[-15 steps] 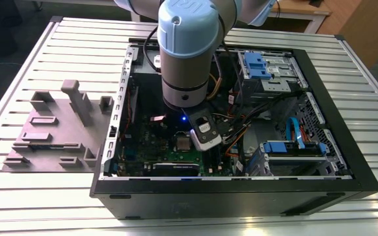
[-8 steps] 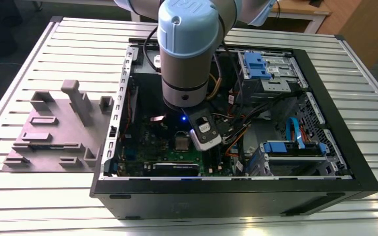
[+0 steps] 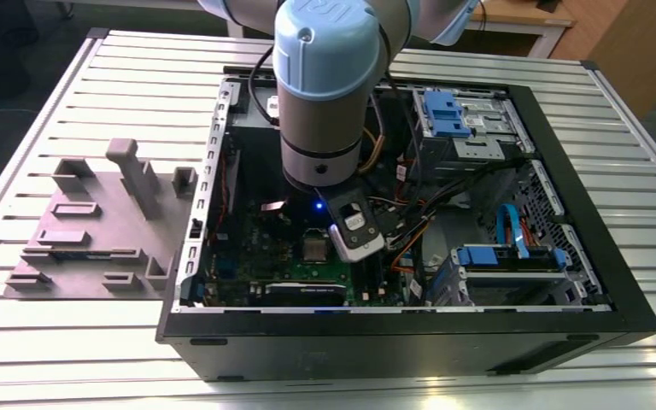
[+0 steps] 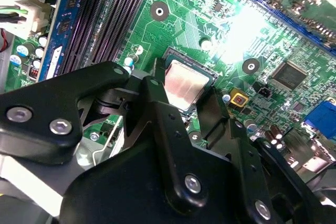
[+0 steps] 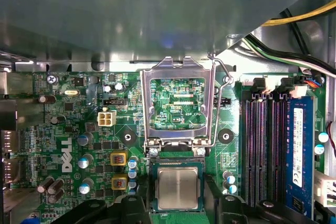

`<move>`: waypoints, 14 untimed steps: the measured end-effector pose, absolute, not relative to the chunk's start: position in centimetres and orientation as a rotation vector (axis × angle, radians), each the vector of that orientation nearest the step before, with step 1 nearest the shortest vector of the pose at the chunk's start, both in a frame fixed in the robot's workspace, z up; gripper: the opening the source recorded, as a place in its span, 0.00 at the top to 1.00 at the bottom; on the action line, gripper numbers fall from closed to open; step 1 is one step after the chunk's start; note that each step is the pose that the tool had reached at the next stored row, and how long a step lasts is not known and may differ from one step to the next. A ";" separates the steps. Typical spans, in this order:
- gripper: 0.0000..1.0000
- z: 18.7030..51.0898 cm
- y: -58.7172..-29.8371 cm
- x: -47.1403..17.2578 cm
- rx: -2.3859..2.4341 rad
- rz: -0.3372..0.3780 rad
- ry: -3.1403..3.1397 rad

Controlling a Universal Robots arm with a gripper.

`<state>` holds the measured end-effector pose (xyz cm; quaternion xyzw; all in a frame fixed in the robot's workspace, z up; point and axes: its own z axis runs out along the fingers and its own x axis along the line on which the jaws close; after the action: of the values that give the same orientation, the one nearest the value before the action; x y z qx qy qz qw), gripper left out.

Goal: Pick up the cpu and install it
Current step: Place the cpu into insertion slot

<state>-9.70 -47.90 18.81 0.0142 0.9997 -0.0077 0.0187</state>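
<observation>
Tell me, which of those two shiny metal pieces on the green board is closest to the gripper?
The cpu: the solid silvery square lying right at the gripper. The socket frame is a hollow rectangle and lies farther off.

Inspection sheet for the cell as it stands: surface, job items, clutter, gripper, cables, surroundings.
Surface: slatted metal table carrying an open computer case.
Job's things: cpu in the open socket on the motherboard; socket frame swung up.
Clutter: grey fixture block beside the case, on the exterior view's left.
Gripper: gripper low inside the case, at the cpu.
Cables: yellow lead and blue flat cable inside the case.
Surroundings: wooden furniture beyond the table.
</observation>
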 end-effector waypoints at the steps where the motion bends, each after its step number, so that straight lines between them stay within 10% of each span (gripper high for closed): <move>1: 0.51 18.8 -47.9 -9.7 0.044 -0.024 3.104; 14: 0.51 20.1 -47.9 -9.7 0.044 -0.024 3.104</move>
<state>-9.70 -47.89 20.08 0.0142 0.9997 -0.0077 0.0187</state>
